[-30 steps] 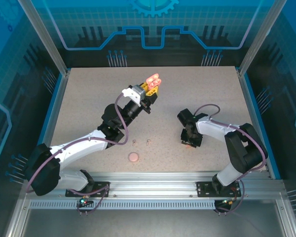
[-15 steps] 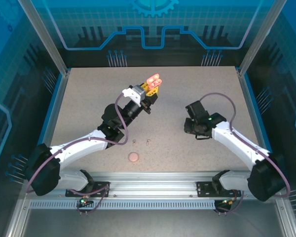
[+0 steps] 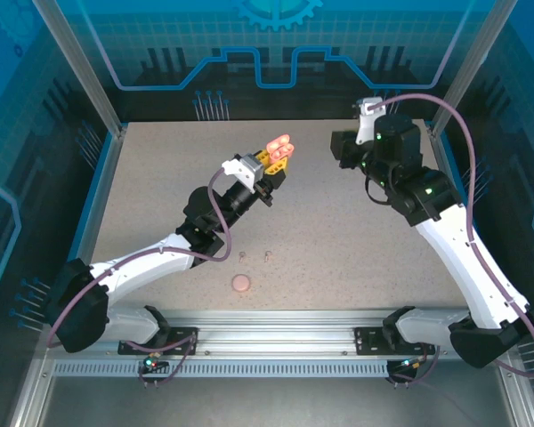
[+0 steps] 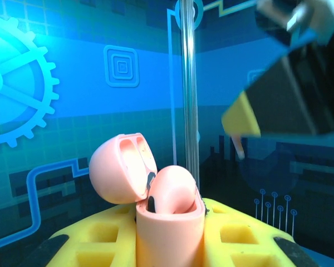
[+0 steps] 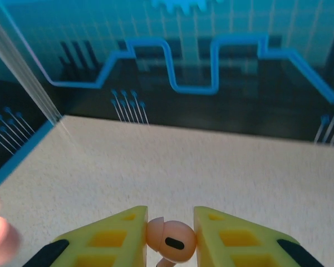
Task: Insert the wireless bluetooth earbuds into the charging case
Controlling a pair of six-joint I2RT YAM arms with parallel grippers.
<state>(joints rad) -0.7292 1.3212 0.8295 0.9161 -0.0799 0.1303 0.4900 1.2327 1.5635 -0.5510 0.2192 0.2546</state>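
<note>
Stage: one bud held, not yet seated. Your left gripper [image 3: 271, 158] clamps the case [image 4: 168, 231] above the table [image 3: 160, 178], lid [image 4: 121, 167] tipped back. A pink dome sits in its mouth, and you cannot tell whether that is a seated bud. Just right of the case, your right gripper [image 5: 170, 218] pinches a salmon bud [image 5: 170, 238] between narrow jaws. Nearer you than the case, a pale bud [image 3: 241, 256] and its twin [image 3: 266, 256] lie beside a second case [image 3: 241, 284]. Judged remaining: this insertion, then the pale pair.
</note>
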